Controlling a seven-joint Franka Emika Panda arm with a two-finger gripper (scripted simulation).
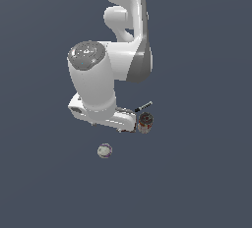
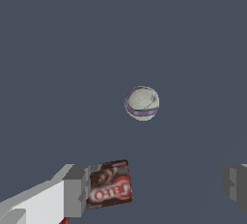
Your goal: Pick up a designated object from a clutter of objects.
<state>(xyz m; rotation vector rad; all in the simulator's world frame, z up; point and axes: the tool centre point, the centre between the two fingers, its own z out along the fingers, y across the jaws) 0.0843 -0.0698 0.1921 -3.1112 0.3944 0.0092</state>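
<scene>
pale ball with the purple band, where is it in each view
Exterior view: the pale ball lies alone on the floor, below the arm's wrist and toward the exterior view's left of the dark round can.
Wrist view: the ball sits near the picture's centre, beyond the open gripper, untouched.
Shared landmark: the red-brown packet, clear in the wrist view, barely visible under the hand in the exterior view.

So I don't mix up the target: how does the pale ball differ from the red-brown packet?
The ball is round and off-white with a purple band; the packet is a flat red-brown rectangle with white lettering. The ball lies apart in the open; the packet sits beside one finger of the open gripper. Both rest on the same grey surface.
</scene>
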